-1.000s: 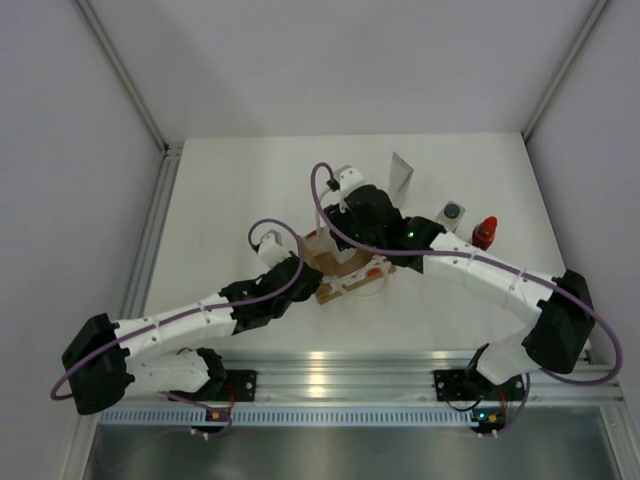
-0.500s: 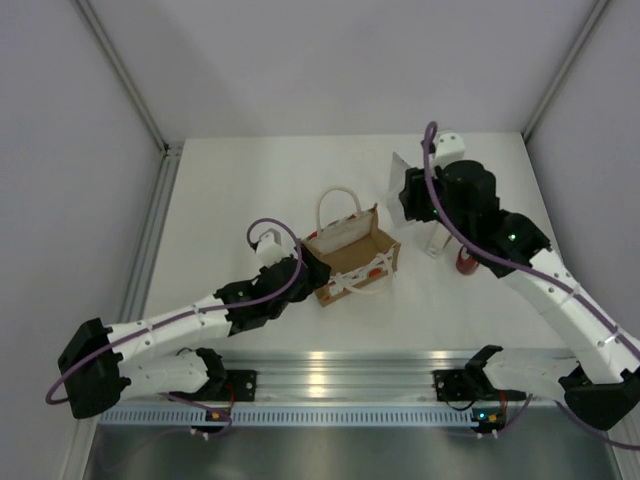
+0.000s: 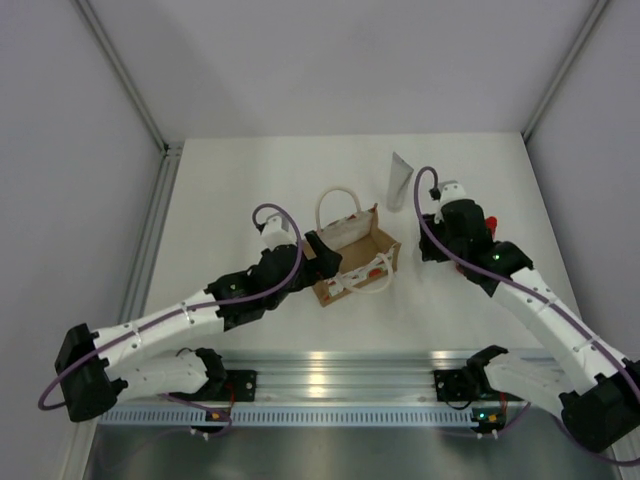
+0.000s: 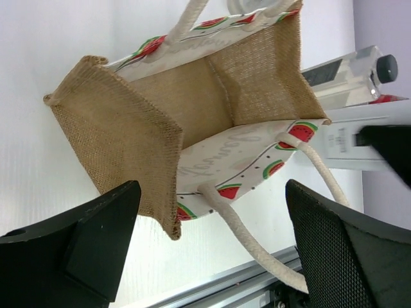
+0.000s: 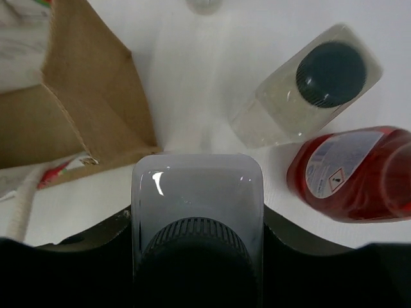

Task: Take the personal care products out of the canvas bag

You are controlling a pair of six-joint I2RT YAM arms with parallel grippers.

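Observation:
The canvas bag [image 3: 355, 255] stands open in the middle of the table, and in the left wrist view the canvas bag [image 4: 192, 109] shows burlap and white watermelon-print panels inside. My left gripper [image 3: 324, 254] is open, its jaws wide on either side of the bag's near corner and one rope handle [image 4: 257, 244]. My right gripper [image 5: 197, 215] is shut on a white bottle with a dark grey cap [image 5: 197, 192], low over the table right of the bag. Just beyond it stand the clear bottle with a dark cap [image 5: 308, 83] and the red bottle [image 5: 353, 170]. The white squeeze tube [image 3: 400, 180] stands behind.
An aluminium rail [image 3: 320, 365] runs along the table's near edge, some way in front of the bag's front handle. Enclosure walls close the table on the left, right and back. The right arm [image 3: 530, 300] stretches across the right side.
My left gripper has opened and let go of the bag's edge. The right arm lifted the white bottle out of the bag, swung right and came down beside the clear and red bottles.

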